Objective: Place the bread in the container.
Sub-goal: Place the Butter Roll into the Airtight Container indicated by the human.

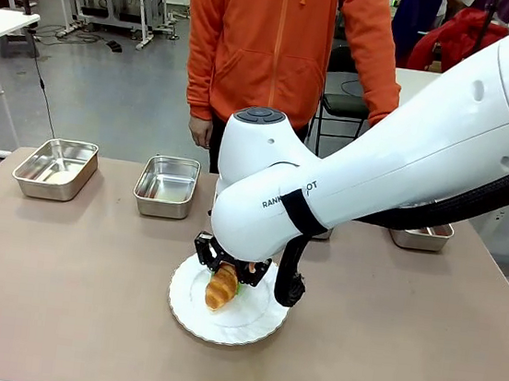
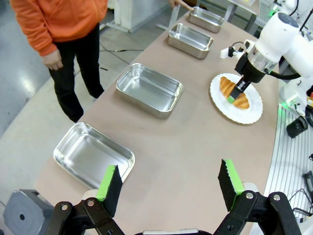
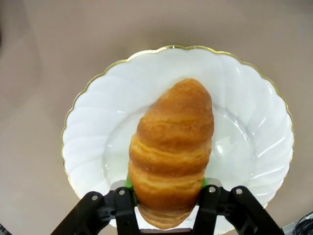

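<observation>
Right wrist view: bread (image 3: 171,147) gripped on the plate (image 3: 93,127)

The right gripper (image 3: 166,198) clamps the bread's far end across its width — long axis running near-far. Four trays (image 2: 146,88) line the far edge, all empty; the second from left lies closest. The left gripper (image 2: 168,183) hangs spread, well apart.

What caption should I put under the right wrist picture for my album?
The right pincer grips a golden croissant over a scalloped white plate with a gold rim.

Right hand (image 1: 226,282) clamped, left hand (image 2: 169,183) splayed
</observation>
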Controlling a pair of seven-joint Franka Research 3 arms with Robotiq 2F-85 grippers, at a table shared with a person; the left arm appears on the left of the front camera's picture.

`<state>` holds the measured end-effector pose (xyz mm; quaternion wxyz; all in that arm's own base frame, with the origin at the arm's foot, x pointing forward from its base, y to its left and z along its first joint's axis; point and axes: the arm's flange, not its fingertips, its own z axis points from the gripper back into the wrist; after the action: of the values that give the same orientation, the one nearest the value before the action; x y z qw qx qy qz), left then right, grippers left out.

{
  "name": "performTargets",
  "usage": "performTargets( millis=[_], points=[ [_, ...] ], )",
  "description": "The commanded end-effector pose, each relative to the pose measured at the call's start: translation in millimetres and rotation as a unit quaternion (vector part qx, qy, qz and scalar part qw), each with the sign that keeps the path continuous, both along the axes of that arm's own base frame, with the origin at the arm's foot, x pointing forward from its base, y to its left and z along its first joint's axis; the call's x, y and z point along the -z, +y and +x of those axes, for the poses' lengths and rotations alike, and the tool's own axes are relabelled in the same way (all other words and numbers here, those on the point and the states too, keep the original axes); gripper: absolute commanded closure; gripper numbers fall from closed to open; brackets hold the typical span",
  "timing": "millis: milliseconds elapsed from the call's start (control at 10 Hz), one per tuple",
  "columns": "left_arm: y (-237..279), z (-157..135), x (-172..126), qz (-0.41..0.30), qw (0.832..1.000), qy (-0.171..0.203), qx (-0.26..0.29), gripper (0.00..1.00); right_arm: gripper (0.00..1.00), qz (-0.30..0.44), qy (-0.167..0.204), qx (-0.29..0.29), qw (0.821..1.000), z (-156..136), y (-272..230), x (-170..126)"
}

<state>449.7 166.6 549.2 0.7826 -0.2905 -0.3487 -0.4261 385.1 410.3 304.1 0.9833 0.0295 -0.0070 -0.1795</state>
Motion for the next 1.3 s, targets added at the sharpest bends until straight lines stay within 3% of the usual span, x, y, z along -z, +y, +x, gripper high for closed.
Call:
performTargets(
  millis=[0, 100, 200, 500, 800, 1000, 1200],
  points=[
    [-1.3, -0.8, -2.5, 0.001, 1.0, 0.0, -0.005, 0.0, 0.51, 0.002, -0.003, 0.004, 1.0, 1.1, -3.1, 2.2],
    [-1.3, -0.8, -2.5, 0.001, 1.0, 0.0, -0.005, 0.0, 0.51, 0.0, 0.0, 0.0, 1.0, 0.0, 0.0, 0.0],
    [-1.3, -0.8, -2.5, 0.001, 1.0, 0.0, -0.005, 0.0, 0.51, 0.002, -0.005, -0.01, 1.0, 9.0, -7.5, -20.4],
    [-1.3, -0.8, -2.5, 0.001, 1.0, 0.0, -0.005, 0.0, 0.51, 0.014, -0.024, -0.019, 0.999, 32.8, -43.9, -100.9],
    [-1.3, -0.8, -2.5, 0.001, 1.0, 0.0, -0.005, 0.0, 0.51, -0.007, -0.021, -0.082, 0.996, 60.2, -108.9, -171.8],
    [-1.3, -0.8, -2.5, 0.001, 1.0, 0.0, -0.005, 0.0, 0.51, -0.03, -0.015, -0.151, 0.988, 87.7, -173.2, -194.5],
    [-1.3, -0.8, -2.5, 0.001, 1.0, 0.0, -0.005, 0.0, 0.51, -0.034, -0.036, -0.214, 0.976, 104.7, -230.3, -191.5]
  ],
)
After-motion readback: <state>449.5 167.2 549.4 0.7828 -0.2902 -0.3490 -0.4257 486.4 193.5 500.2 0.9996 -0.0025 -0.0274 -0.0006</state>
